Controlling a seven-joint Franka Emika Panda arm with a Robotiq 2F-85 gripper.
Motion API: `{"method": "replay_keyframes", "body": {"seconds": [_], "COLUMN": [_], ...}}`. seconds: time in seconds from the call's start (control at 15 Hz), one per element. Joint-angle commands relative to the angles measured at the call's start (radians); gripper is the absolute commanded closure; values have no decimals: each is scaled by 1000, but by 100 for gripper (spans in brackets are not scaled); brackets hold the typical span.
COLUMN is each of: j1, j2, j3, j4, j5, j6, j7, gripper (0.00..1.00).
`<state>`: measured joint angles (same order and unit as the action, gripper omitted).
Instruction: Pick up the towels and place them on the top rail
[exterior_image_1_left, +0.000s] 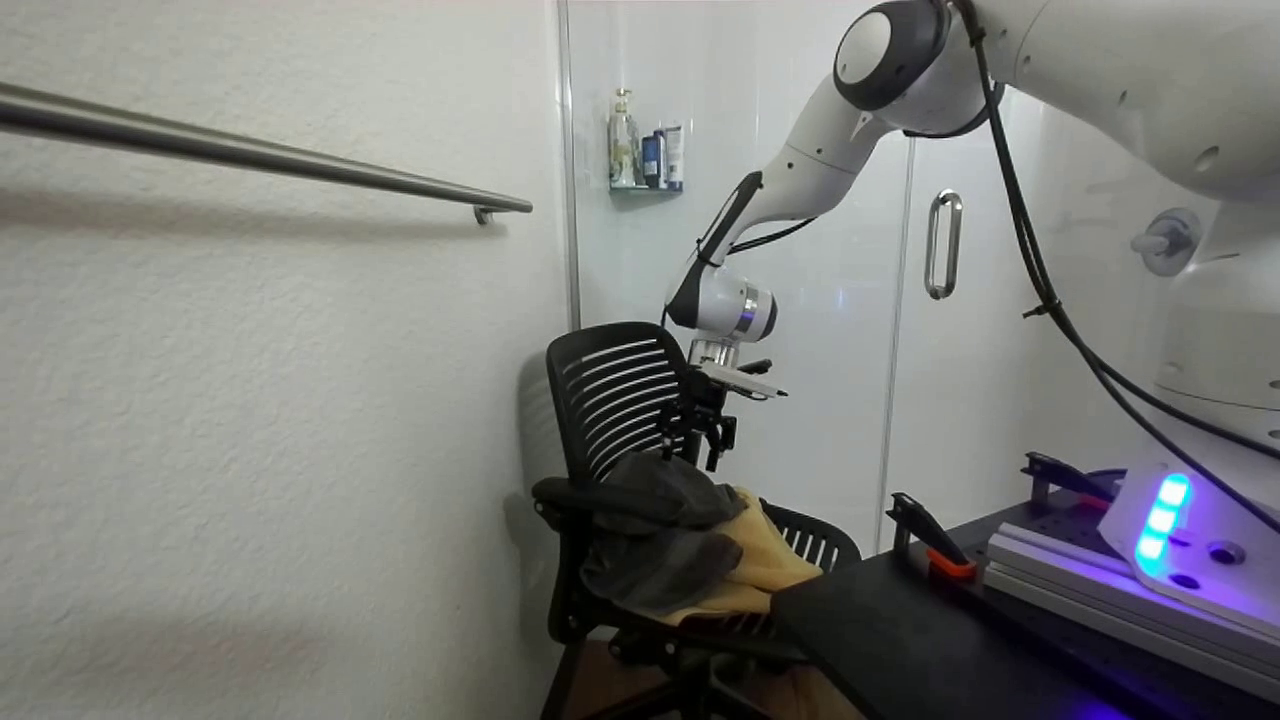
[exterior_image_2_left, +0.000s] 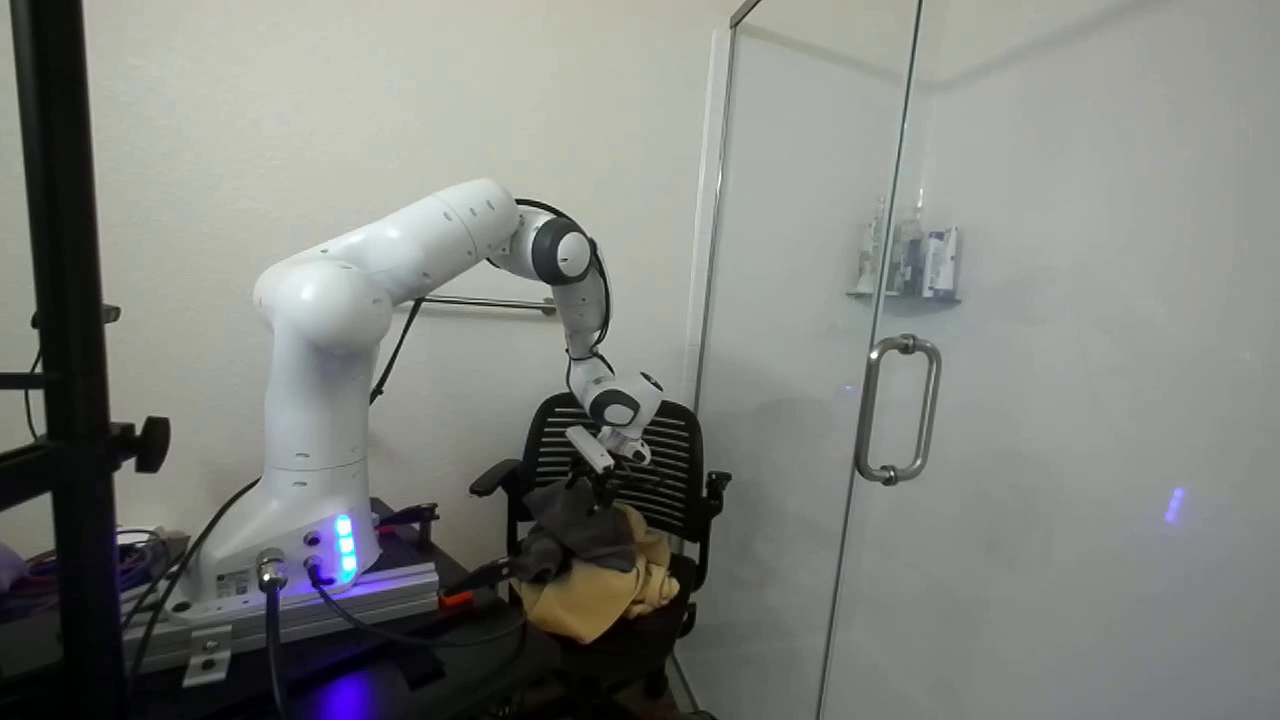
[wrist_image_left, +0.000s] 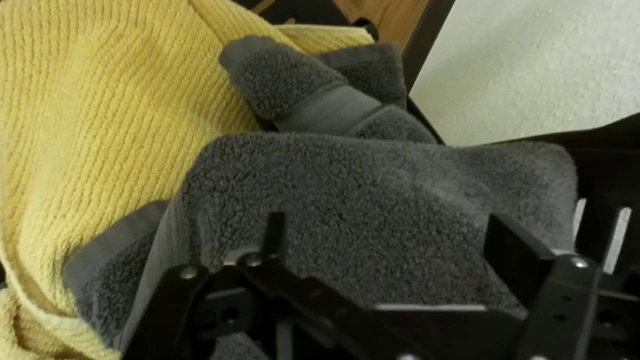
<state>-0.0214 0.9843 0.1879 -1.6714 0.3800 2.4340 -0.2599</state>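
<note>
A dark grey towel (exterior_image_1_left: 660, 565) lies bunched over a yellow towel (exterior_image_1_left: 768, 550) on a black chair's seat. The grey towel (exterior_image_2_left: 590, 528) and yellow towel (exterior_image_2_left: 590, 600) also show in an exterior view. In the wrist view the grey towel (wrist_image_left: 340, 185) fills the middle and the yellow towel (wrist_image_left: 110, 100) the left. My gripper (exterior_image_1_left: 690, 460) points down just above the grey towel. In the wrist view the gripper (wrist_image_left: 384, 225) has its fingers wide apart with nothing held; whether the fingertips touch the cloth is unclear. A metal rail (exterior_image_1_left: 270, 152) is fixed high on the wall, bare where visible.
The black chair (exterior_image_1_left: 618, 385) stands against the wall, its backrest behind the gripper and an armrest (exterior_image_1_left: 605, 500) beside the towels. A black table (exterior_image_1_left: 880, 625) carries the robot base. A glass door with a metal handle (exterior_image_2_left: 900, 410) stands nearby. Bottles (exterior_image_1_left: 645, 155) sit on a corner shelf.
</note>
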Motion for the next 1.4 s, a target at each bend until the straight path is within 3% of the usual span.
{"method": "replay_keyframes", "body": {"seconds": [0.0,0.2,0.6,0.73,0.93,1.07,1.13,1.33], "j1": [32,36,-104,-188,-269,-294,-238,-260], "j2": [0,5,26,46,78,107,55,83], "j3": [-20,-16,157,254,339,354,305,313], "j4": [4,13,15,34,41,69,33,57], "j5": [-49,-80,-25,21,93,137,123,143], "j6": [140,222,331,255,174,78,143,92], "j7": [95,144,39,6,-35,-41,-17,-29], "gripper": [0,0,0,0,0,0,0,0]}}
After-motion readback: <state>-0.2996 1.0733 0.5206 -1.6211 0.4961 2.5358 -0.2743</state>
